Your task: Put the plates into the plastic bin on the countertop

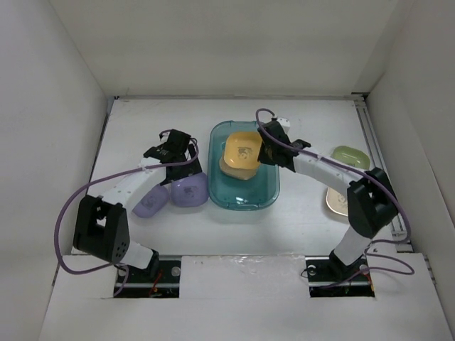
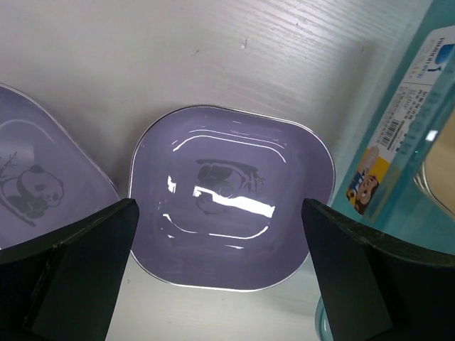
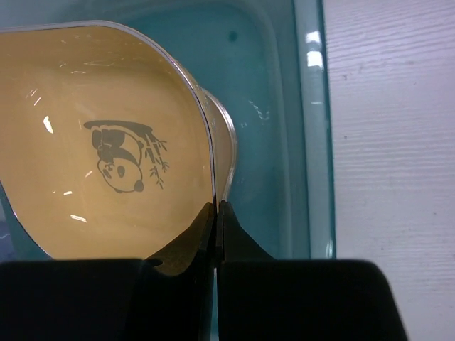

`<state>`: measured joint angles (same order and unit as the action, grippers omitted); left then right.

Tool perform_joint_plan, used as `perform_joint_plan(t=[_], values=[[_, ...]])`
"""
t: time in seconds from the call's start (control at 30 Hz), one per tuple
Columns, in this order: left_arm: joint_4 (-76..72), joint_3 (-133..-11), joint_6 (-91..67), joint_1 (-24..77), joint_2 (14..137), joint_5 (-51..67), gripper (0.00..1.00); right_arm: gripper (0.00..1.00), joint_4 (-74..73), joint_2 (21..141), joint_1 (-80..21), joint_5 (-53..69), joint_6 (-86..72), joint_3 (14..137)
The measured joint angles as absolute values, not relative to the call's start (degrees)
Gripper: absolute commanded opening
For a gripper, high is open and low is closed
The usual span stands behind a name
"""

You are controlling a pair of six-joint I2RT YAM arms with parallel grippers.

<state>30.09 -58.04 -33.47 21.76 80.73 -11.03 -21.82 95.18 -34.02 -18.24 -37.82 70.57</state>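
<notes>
The teal plastic bin stands mid-countertop. My right gripper is shut on the rim of a yellow-orange plate with a panda motif, holding it tilted over the bin. In the right wrist view the fingertips pinch that plate's edge, and another plate's rim shows beneath it inside the bin. My left gripper is open above a purple plate. In the left wrist view this purple plate lies between the spread fingers, untouched.
A second purple plate lies left of the first and shows in the left wrist view. The bin's labelled wall is close on the left gripper's right. A green plate and a cream plate lie at the right, partly behind the right arm.
</notes>
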Motion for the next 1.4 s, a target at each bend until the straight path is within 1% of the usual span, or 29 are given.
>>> perform_joint_plan(t=[0.07, 0.1, 0.13, 0.2, 0.23, 0.27, 0.37, 0.4, 0.53, 0.73, 0.87, 1.0, 1.07, 1.1, 1.13, 1.2, 1.23, 1.33, 1.4], values=[[30.2, -58.5, -33.5, 21.8, 82.4, -11.2, 1.0, 0.29, -22.1, 97.4, -34.8, -17.9, -38.2, 71.7], [30.2, -58.7, -33.5, 21.8, 82.7, -11.3, 1.0, 0.47, -21.9, 98.3, -35.2, -17.8, -38.4, 72.4], [30.2, -58.8, -33.5, 21.8, 82.8, -11.4, 1.0, 0.7, -21.6, 98.9, -35.6, -17.7, -38.8, 72.9], [30.2, -59.1, -33.5, 21.8, 82.8, -11.6, 1.0, 0.84, -21.4, 98.9, -36.2, -17.6, -38.9, 73.5], [30.1, -59.3, -33.5, 21.8, 82.8, -11.8, 1.0, 0.89, -21.3, 98.8, -36.5, -17.5, -38.9, 73.7], [30.0, -59.4, -33.5, 21.8, 82.8, -12.1, 1.0, 0.9, -20.9, 98.5, -36.8, -17.6, -38.9, 73.8], [29.9, -59.5, -33.5, 21.8, 82.9, -12.9, 1.0, 0.9, -20.5, 96.9, -37.6, -17.8, -39.0, 73.8], [29.9, -59.6, -33.5, 21.8, 83.1, -13.3, 0.98, 0.9, -20.5, 96.0, -37.8, -17.9, -39.1, 73.8], [29.8, -59.7, -33.5, 21.8, 84.6, -14.4, 0.95, 0.91, -19.6, 91.2, -38.7, -18.2, -39.2, 73.7], [29.7, -59.7, -33.6, 20.4, 87.0, -14.3, 0.95, 0.91, -17.9, 83.8, -39.2, -18.2, -39.2, 72.1], [29.2, -59.7, -34.5, 18.2, 87.7, -14.2, 0.96, 0.91, -17.4, 81.6, -39.7, -18.2, -38.8, 70.8], [28.0, -59.7, -35.5, 18.0, 89.3, -14.2, 0.96, 0.91, -17.3, 81.1, -39.8, -18.2, -38.1, 68.9], [27.6, -59.7, -35.7, 18.0, 91.2, -14.2, 0.94, 0.91, -17.3, 81.1, -39.8, -18.2, -37.8, 67.9], [27.5, -59.7, -35.8, 18.0, 92.2, -14.2, 0.88, 0.91, -17.3, 81.1, -39.8, -18.2, -37.7, 67.5], [27.5, -59.7, -36.1, 18.0, 93.1, -14.1, 0.84, 0.91, -17.3, 81.1, -39.8, -18.2, -37.7, 67.2], [27.5, -59.7, -36.1, 18.0, 94.5, -14.2, 0.84, 0.91, -17.3, 81.1, -39.8, -18.2, -37.7, 66.7], [27.5, -59.7, -36.1, 18.0, 94.7, -14.2, 0.82, 0.91, -17.3, 81.1, -39.8, -18.2, -37.6, 66.6], [27.3, -59.7, -36.2, 18.0, 94.7, -14.2, 0.73, 0.91, -17.0, 81.0, -39.8, -18.1, -37.6, 66.6], [27.1, -59.7, -36.2, 18.0, 94.7, -14.2, 0.64, 0.91, -16.8, 81.0, -39.8, -18.1, -37.5, 66.6]])
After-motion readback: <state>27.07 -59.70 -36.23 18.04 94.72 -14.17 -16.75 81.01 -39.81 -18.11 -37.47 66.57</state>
